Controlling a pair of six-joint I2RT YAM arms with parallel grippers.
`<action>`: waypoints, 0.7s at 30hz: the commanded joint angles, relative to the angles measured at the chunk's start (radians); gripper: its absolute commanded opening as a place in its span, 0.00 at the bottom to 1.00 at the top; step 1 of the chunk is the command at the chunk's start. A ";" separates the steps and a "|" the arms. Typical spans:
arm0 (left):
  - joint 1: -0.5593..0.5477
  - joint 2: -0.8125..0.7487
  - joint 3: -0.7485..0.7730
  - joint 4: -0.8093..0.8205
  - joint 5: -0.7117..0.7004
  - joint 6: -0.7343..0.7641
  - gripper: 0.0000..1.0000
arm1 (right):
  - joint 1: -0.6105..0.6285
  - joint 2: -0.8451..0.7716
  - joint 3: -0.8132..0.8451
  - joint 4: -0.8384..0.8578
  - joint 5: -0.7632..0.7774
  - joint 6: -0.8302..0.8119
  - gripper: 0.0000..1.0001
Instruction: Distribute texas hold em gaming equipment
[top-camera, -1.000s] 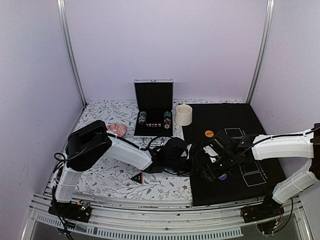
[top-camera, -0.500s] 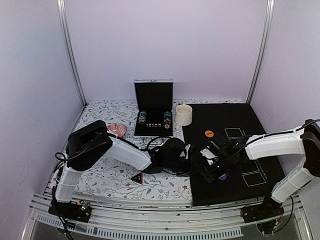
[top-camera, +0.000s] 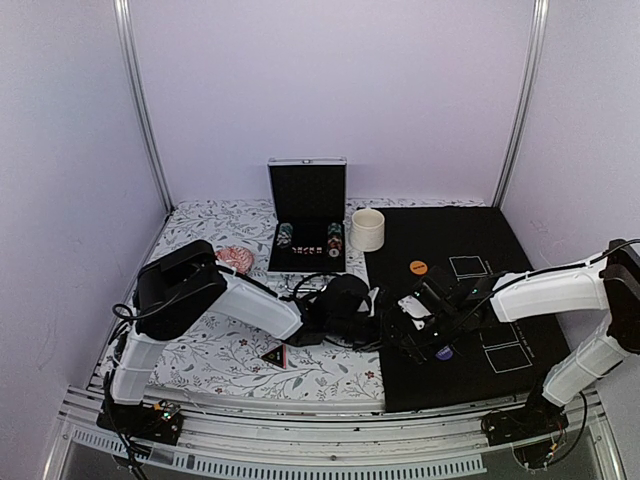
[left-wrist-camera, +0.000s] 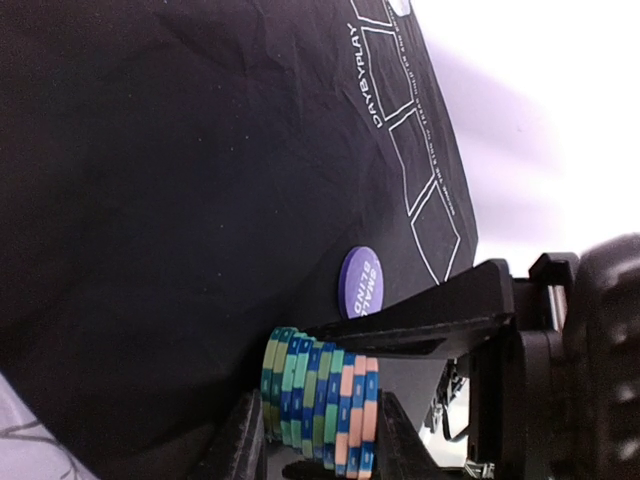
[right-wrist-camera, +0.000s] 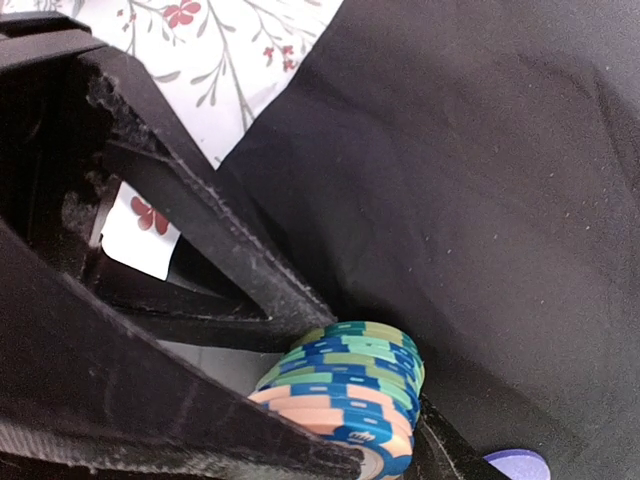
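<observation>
Since a second ago the right hand (top-camera: 402, 326) has slid leftward across the black felt mat (top-camera: 470, 230). It now meets the left hand (top-camera: 378, 322) at the mat's near-left edge, where the black felt borders the floral-cloth surface (top-camera: 220, 350). The left arm has hardly shifted.

A stack of striped poker chips (left-wrist-camera: 320, 400) sits right between the two hands, above the mat. The left hand is closed on it, with one finger (left-wrist-camera: 245, 445) against each end face, so the gap equals the stack's length. The right hand straddles the same stack from the opposite side. One of its long black fingers (left-wrist-camera: 420, 320) lies along the chip rims and another shows on the far rim in the right wrist view. Whether these fingers press or only touch cannot be told.

The stack's long axis runs from one left finger to the other, with the rims turned toward the left wrist camera. Green-and-blue chips fill one end and peach-and-blue chips the other.

A purple round disc (left-wrist-camera: 361, 282) with white lettering lies flat on the mat just beyond the stack.
</observation>
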 joint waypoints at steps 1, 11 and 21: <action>-0.019 0.045 -0.021 -0.040 0.024 0.019 0.06 | -0.009 -0.014 0.003 0.205 0.059 -0.001 0.51; -0.021 0.050 -0.026 -0.028 0.030 0.017 0.06 | -0.010 0.015 -0.004 0.237 0.058 0.004 0.43; -0.020 0.032 -0.040 -0.032 0.033 0.031 0.12 | -0.009 -0.004 -0.012 0.184 0.048 0.028 0.24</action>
